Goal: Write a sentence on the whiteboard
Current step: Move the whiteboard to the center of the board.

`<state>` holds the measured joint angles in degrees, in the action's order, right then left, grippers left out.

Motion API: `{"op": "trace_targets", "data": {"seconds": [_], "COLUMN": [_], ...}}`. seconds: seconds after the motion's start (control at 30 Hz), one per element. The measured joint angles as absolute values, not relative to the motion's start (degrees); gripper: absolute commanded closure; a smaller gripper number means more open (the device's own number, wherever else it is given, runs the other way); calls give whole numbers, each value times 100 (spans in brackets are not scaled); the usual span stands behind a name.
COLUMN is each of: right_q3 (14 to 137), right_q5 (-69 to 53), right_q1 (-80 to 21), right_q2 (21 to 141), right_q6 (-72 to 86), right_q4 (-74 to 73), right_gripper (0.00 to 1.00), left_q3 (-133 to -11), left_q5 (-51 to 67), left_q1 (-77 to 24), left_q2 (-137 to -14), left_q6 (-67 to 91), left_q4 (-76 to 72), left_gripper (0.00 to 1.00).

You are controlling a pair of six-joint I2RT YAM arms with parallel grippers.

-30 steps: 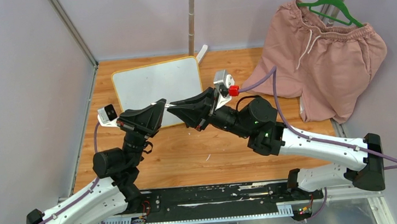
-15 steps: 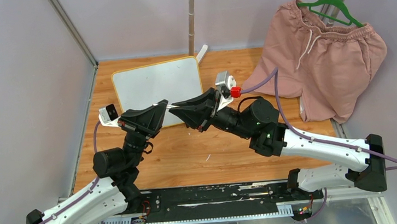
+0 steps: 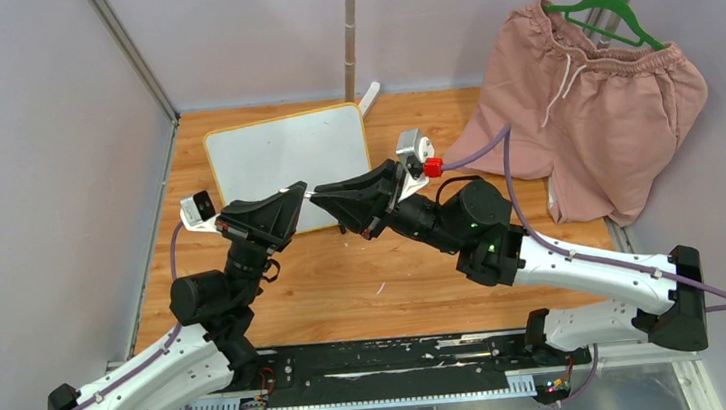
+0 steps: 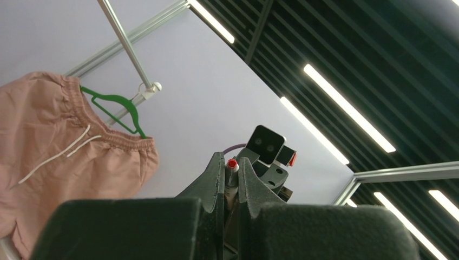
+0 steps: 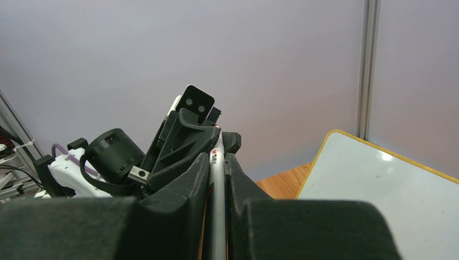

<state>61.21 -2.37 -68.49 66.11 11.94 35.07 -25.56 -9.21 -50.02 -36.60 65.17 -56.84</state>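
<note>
The whiteboard (image 3: pixel 289 157) lies blank on the wooden table, yellow-framed; its corner also shows in the right wrist view (image 5: pixel 379 200). No sentence shows on it. My two grippers meet tip to tip above the board's near edge, with a marker (image 3: pixel 309 194) bridging them. The left gripper (image 3: pixel 298 193) (image 4: pixel 231 163) is shut on the marker's red end (image 4: pixel 232 163). Facing it, the right gripper (image 3: pixel 322 195) (image 5: pixel 216 154) is shut on the grey-white barrel of the marker (image 5: pixel 216 184).
Pink shorts (image 3: pixel 601 112) hang on a green hanger (image 3: pixel 612 15) at the right, also seen from the left wrist (image 4: pixel 59 146). A metal pole (image 3: pixel 351 35) stands behind the board. Walls close in left and back. A black rail (image 3: pixel 394 358) runs along the near edge.
The right gripper has moved slightly with the marker. The left arm has not moved.
</note>
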Motion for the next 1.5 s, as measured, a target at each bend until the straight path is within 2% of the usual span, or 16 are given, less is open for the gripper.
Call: {"op": "trace_targets", "data": {"seconds": [0.2, 0.4, 0.57, 0.7, 0.87, 1.0, 1.17, 1.33, 1.4, 1.5], "right_q3": [6123, 6154, 6154, 6154, 6154, 6154, 6154, 6154, 6154, 6152], "right_q5": [-244, -244, -239, -233, -207, -178, -143, -137, -139, -148], "right_q1": [-6849, -6849, -6849, -6849, -6849, -6849, -6849, -6849, -6851, -6853], "right_q2": [6611, 6608, 6611, 6611, 6608, 6608, 6608, 6608, 6606, 6602], "right_q6": [1194, 1197, 1221, 1223, 1236, 1238, 1238, 1240, 1238, 1240], "right_q4": [3500, 3433, 3317, 3286, 3295, 3297, 3299, 3315, 3321, 3334], "right_gripper": [91, 72, 69, 75, 61, 59, 65, 92, 100, 100], "left_q3": [-2558, -2556, -2558, -2556, -2556, -2556, -2558, -2558, -2558, -2558], "left_q5": [-921, -919, -919, -915, -915, -917, -917, -923, -910, -902], "left_q1": [-5002, -5002, -5002, -5002, -5002, -5002, -5002, -5002, -5002, -5002], "left_q2": [-3658, -3660, -3662, -3662, -3662, -3664, -3664, -3669, -3675, -3675], "left_q6": [6514, 6512, 6508, 6508, 6508, 6508, 6508, 6501, 6543, 6556], "left_q4": [-5690, -5686, -5682, -5680, -5680, -5680, -5680, -5671, -5690, -5693], "left_gripper": [100, 100, 100, 100, 100, 100, 100, 100, 100, 98]}}
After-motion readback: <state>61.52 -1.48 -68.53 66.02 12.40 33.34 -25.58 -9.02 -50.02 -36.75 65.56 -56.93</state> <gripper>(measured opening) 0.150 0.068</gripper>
